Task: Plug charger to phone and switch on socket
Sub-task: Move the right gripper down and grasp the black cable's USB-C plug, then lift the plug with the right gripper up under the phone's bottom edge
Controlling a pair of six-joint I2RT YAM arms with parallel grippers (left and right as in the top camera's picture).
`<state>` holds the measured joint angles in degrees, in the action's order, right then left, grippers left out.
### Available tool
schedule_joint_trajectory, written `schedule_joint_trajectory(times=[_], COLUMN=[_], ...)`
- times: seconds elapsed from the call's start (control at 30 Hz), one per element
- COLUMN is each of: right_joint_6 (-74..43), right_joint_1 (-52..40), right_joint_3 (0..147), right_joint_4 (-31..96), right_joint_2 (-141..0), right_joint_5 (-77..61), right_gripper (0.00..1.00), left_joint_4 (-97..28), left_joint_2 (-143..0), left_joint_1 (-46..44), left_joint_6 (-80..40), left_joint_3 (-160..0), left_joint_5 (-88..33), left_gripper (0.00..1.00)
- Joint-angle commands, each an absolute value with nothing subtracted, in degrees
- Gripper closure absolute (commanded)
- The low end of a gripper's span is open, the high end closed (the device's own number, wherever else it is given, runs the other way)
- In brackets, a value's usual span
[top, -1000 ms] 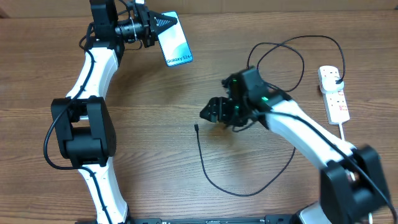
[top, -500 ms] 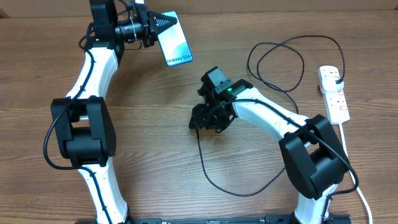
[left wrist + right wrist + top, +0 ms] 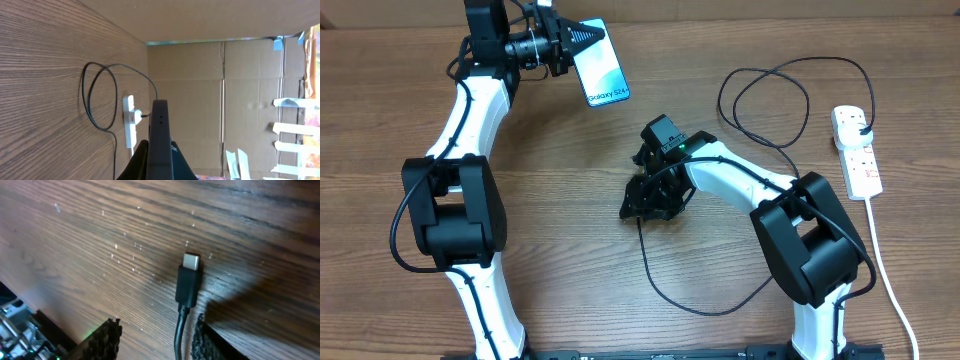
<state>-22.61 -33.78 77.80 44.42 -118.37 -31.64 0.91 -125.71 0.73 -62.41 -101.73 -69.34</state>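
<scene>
**Now: Connector Pickup, Stage One of Charger-to-Phone Connection**

Currently, the step in hand is judged to be acquisition of the charger's free end. Insertion into the phone and switching of the socket are not yet done.

1. Left side. The left gripper (image 3: 585,37) has its jaws pressed together on the top end of the phone (image 3: 605,72). The phone is held near the top of the overhead view, just left of centre, screen toward the overhead camera. In the left wrist view, the phone (image 3: 159,135) appears edge-on between the fingers.

2. Centre. The right gripper (image 3: 645,205) is lowered over the free end of the charger (image 3: 650,280). In the right wrist view, the jaws stand partly spread, one finger (image 3: 107,335) well to one side of the cable and the other just beside it. The connector tip (image 3: 190,262) lies flat on the wood beyond the fingertips. No pinch is visible; nothing is held.

3. Right side. The socket (image 3: 860,160) lies near the right edge, well apart from both grippers. The white plug (image 3: 861,122) appears seated at its far end. Switch position cannot be determined.

Next move, as judged: close the jaws on the cable just behind the connector body, with the tip left protruding. Then lift and align the tip with the phone's port, which lies at the free lower end.
</scene>
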Motion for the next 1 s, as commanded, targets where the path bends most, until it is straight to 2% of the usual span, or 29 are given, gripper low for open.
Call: schedule_joint_trajectory(times=[0.0,0.23,0.37,0.43,0.47,0.6,0.87,0.97], right_joint_6=[-22.68,-23.31,-23.29,-22.81,-22.85,-22.63,-22.39,-17.50], right_joint_1=[-34.02,-34.13,-34.13,-34.17,-34.17,-33.10,-28.18,-25.56], right_joint_3=[79.22,80.27,83.90,85.84,86.59,87.96,88.88,89.01], right_joint_4=[43.57,44.42,47.68,49.34,49.91,50.02,49.93,49.19], right_joint_2=[-119.68,-121.73,-125.21,-126.74,-127.11,-126.89,-126.82,-126.17], right_joint_5=[-32.69,-32.62,-32.49,-32.47,-32.21,-31.64,-35.33,-40.99], right_gripper=[0.54,0.56,0.61,0.72,0.83,0.96,0.96,0.96], left_joint_4=[1.08,1.08,1.10,1.08,1.08,1.06,1.06,1.08], left_joint_2=[-125.34,-125.34,-125.34,-125.34,-125.34,-125.34,-125.34,-125.34], left_joint_1=[0.32,0.32,0.32,0.32,0.32,0.32,0.36,0.34], left_joint_6=[-62.22,-62.67,-63.26,-63.24,-63.24,-63.24,-63.24,-63.24], left_joint_3=[-102.28,-102.28,-102.26,-102.28,-102.28,-102.28,-102.28,-102.28], left_joint_5=[-70.08,-70.06,-70.08,-70.11,-70.11,-70.63,-71.46,-71.46], left_gripper=[0.96,0.96,0.96,0.96,0.96,0.96,0.96,0.96])
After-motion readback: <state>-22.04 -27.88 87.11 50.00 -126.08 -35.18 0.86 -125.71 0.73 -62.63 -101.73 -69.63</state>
